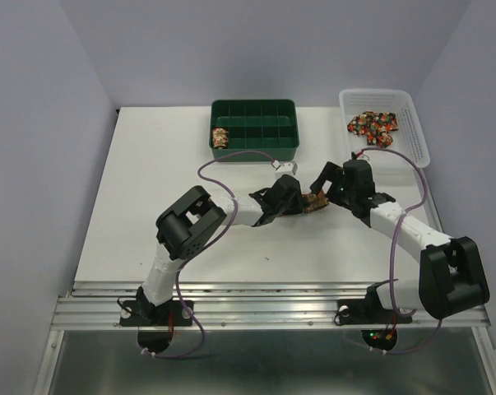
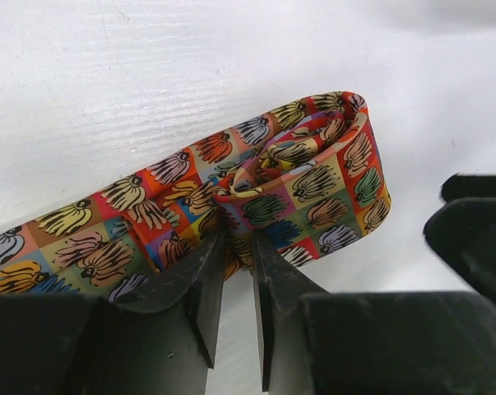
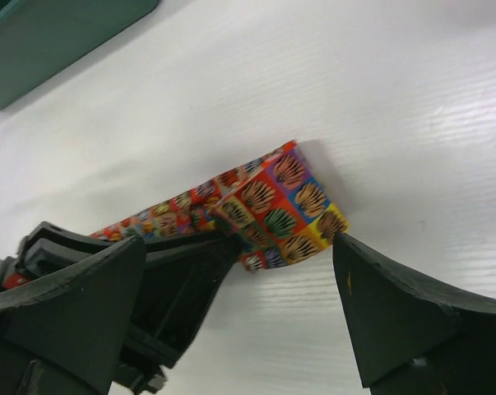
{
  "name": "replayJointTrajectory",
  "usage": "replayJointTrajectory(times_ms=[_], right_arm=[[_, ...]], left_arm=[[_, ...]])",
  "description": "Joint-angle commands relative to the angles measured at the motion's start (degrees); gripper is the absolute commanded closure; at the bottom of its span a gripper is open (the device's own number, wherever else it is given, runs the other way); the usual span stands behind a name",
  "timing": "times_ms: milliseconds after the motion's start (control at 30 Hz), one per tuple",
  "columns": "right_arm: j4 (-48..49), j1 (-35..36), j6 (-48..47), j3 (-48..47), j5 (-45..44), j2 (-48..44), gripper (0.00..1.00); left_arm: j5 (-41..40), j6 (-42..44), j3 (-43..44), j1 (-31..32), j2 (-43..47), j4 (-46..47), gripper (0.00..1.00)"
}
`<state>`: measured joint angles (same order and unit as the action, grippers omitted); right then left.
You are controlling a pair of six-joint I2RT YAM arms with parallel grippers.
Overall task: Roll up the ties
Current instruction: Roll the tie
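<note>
**White table [image 1: 149,181], one tie [image 2: 313,189] partway rolled**

Plain white top under everything, pale walls behind. Our left gripper [image 2: 238,247] is clamped on the tie, nipping the fabric right at the edge of the coil. Our right gripper [image 3: 241,247] is spread wide, fingers either side of that same coil. The tie lies mid-frame in the overhead view, with its flat tail running off lower left in the left wrist view.

We reckon we're mid-roll. The next move needs the coil turned along the tail without springing loose. One finished roll [image 1: 221,137] sits in the green tray [image 1: 256,154] at top centre, and more ties [image 1: 373,123] wait in the white basket [image 1: 416,140] at upper right.

High overview; wrist close-ups, same tie [image 2: 313,189]
</note>
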<state>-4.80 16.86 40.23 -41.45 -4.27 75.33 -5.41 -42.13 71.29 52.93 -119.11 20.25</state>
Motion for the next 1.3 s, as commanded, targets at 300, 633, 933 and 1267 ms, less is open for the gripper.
replayJointTrajectory(times_ms=[300, 633, 933, 1267], right_arm=[[4.0, -9.5, -38.7, -4.2, 26.4, 4.9, 0.0], [8.6, -13.3, -37.5, -6.4, 33.4, 13.8, 0.04], [10.2, -20.1, -35.2, -6.5, 46.1, 20.0, 0.14], [10.1, -21.9, -35.2, -7.0, 53.5, 24.4, 0.31]], left_arm=[[-0.9, 2.5, 2.1, 0.4, -0.6, -2.6, 0.69], [-1.2, 2.5, 1.2, 0.4, -0.6, -2.6, 0.69], [-2.1, 2.4, 1.0, 0.4, -1.0, -3.0, 0.69], [-1.9, 2.4, 1.2, 0.4, -1.3, -3.0, 0.69]])
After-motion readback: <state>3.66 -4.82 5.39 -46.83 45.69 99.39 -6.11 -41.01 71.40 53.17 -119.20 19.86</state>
